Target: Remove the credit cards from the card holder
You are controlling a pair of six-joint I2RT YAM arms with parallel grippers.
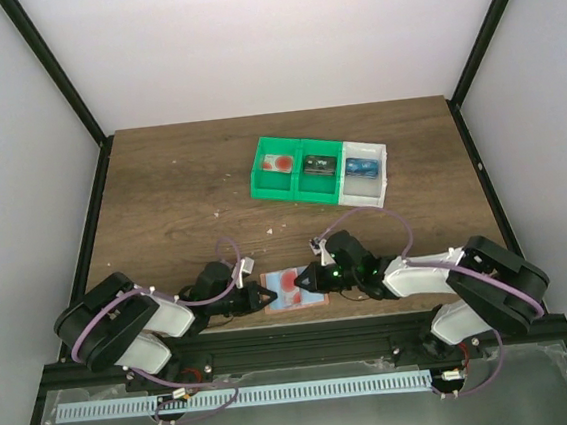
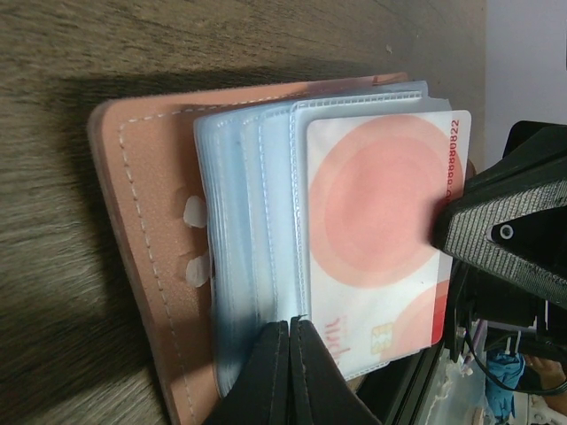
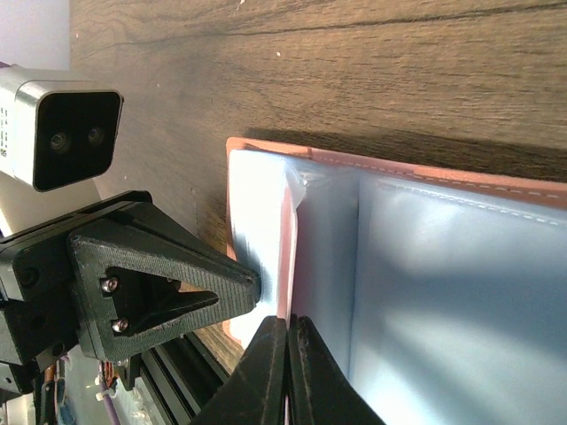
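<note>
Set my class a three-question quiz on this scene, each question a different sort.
1. True or false: the card holder lies open on the table, between the left tool and the right tool.
2. How many bin compartments stand at the far side, and in which colours?
3. The left tool is: A wide open; B shut on the card holder's edge; C out of view.
Key: 1 true; 2 three, two green and one white; 3 B.

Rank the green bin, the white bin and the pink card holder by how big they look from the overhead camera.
Green bin is largest.
White bin and card holder look about alike; the holder is partly covered, so no ranking between them.
</note>
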